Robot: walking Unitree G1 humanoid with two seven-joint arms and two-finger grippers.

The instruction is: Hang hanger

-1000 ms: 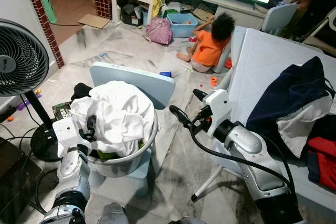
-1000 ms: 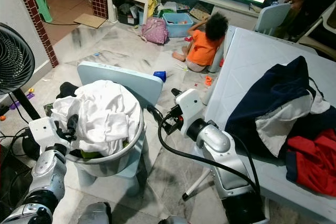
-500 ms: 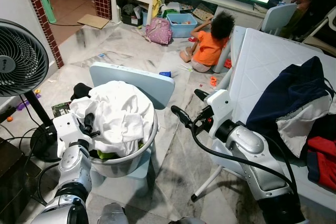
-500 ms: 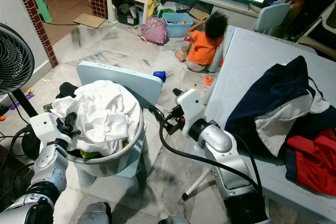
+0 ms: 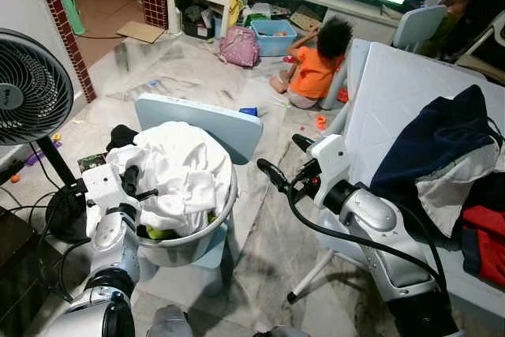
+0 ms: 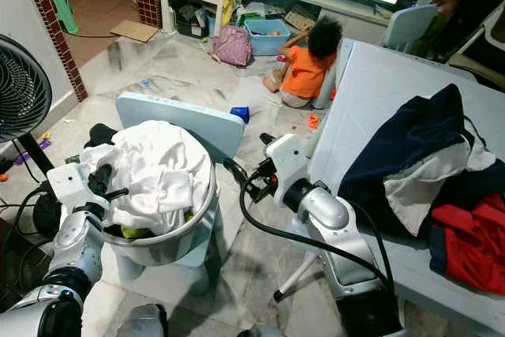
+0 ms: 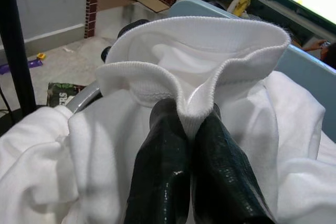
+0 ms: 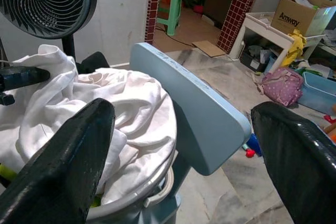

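Left tool (image 7: 191, 129): we see it pinched on one white ribbed-hem garment (image 7: 210, 61), fold pointing up, atop the round grey laundry basin (image 5: 193, 244) | Right tool (image 5: 282, 159): fingers wide apart beside one pale-blue chair (image 5: 225, 124)

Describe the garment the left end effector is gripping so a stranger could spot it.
On the pale blue chair stands a grey basin. Heaped in it is the white garment, its ribbed hem pinched by the left end effector, unlike the dark clothes on the table.
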